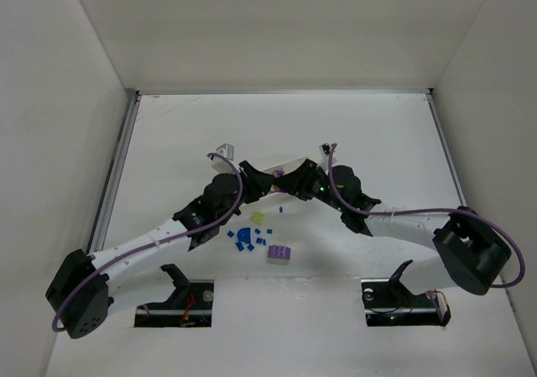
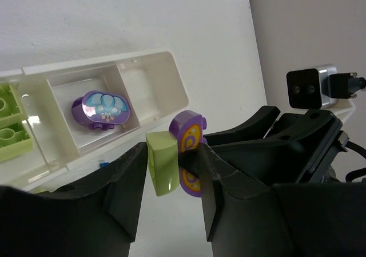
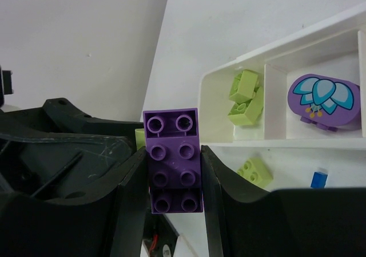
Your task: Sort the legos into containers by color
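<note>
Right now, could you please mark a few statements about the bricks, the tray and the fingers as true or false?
1. The right fingers clamp a purple studded brick. True.
2. The purple oval piece lies outside the tray. False: it lies in one of the tray's compartments.
3. The yellow-green bricks share that compartment. False: they lie in the neighbouring one.
4. The left fingers hold a yellow-green piece. True.

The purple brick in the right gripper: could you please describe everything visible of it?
The purple brick is glossy plastic, two studs wide and four long, studs facing the wrist camera. The right gripper clamps its long sides, holding it beside the white tray. A yellow-green piece peeks out behind one long edge.
</note>
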Controlling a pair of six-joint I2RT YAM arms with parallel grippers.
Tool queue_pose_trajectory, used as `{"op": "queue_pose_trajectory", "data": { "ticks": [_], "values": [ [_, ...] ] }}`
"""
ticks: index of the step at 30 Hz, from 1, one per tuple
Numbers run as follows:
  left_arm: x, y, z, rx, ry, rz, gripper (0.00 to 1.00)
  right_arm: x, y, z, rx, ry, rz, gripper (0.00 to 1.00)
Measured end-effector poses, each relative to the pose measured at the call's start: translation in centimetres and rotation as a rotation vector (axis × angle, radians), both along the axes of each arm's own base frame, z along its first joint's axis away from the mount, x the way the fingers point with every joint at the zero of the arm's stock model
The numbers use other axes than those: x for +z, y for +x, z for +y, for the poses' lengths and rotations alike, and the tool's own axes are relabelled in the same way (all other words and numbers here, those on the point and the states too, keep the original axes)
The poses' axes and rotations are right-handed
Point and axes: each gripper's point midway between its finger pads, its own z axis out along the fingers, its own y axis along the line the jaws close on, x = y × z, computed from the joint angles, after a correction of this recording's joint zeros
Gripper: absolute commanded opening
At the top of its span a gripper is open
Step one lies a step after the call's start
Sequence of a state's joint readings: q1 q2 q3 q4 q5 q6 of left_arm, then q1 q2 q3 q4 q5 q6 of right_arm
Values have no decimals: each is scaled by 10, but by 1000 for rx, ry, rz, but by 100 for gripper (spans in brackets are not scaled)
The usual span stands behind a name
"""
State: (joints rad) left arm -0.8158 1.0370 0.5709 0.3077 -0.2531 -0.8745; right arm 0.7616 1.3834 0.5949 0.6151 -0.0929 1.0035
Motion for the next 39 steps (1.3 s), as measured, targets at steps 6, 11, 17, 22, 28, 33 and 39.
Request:
{"op": "queue_pose_trajectory", "data": {
  "ticks": [6, 11, 17, 22, 28, 33, 39],
  "values": [
    [-3, 2, 2, 9, -4, 6, 25, 2, -3, 2, 17, 12, 7, 22],
    [-3, 4, 3, 14, -7, 4, 11, 3, -3, 3, 17, 20, 5, 23],
    [-4, 4, 4, 17, -23, -5, 6, 3, -3, 2, 23, 37, 12, 23],
    [-5, 1, 9, 3, -57, -5, 5, 5, -5, 0, 49, 68, 24, 23],
    [-39, 9, 51, 119, 1, 47, 5, 20, 1, -11, 38, 122, 0, 23],
    [-37, 9, 65, 149, 9, 41, 5, 15, 11, -14, 20, 98, -1, 23],
    [-37, 12, 73, 171, 29, 32, 6, -16, 45, -5, -52, -71, 24, 26]
  ]
}}
